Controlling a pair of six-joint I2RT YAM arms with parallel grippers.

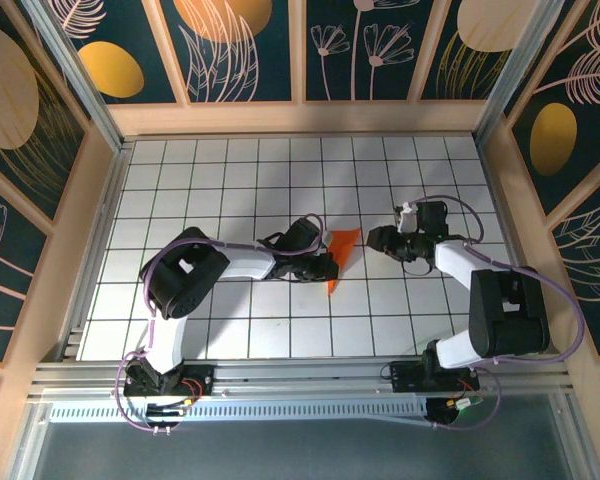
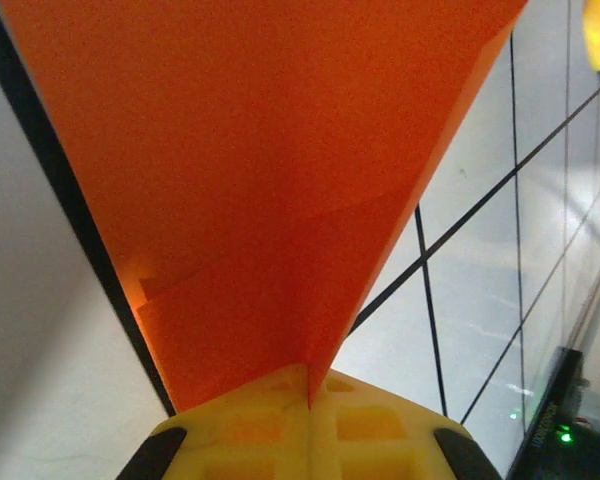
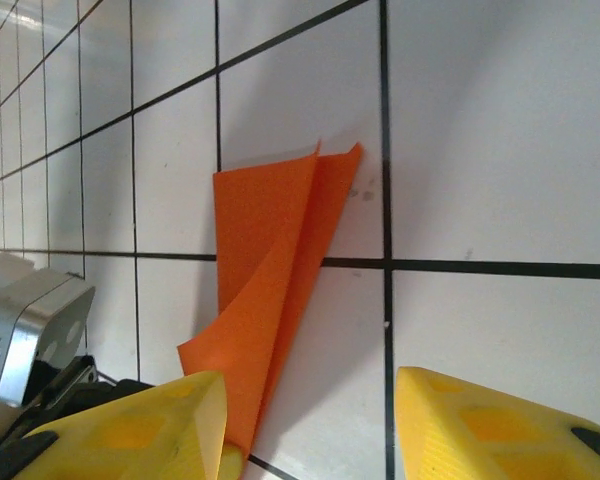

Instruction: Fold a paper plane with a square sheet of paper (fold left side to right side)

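Paper plane [image 1: 342,254], orange, clamped in left claw [image 2: 308,392]

Your paper plane [image 1: 342,252] is bright orange and plain, with no print. It turns a shade deeper where its layers overlap. The surface [image 1: 280,170] is white, ruled by thin black lines into a square grid. The jaws on both arms are bright yellow. The left arm [image 1: 245,265] and right arm [image 1: 458,258] are black with white links, and the cables [image 1: 577,322] are pale purple. The wall panels [image 1: 240,50] are dark teal, printed with golden ovals and cream line-drawn flowers and leaves. They are set in a pale wood frame [image 1: 300,118]. The near rail [image 1: 300,375] is silver-grey.
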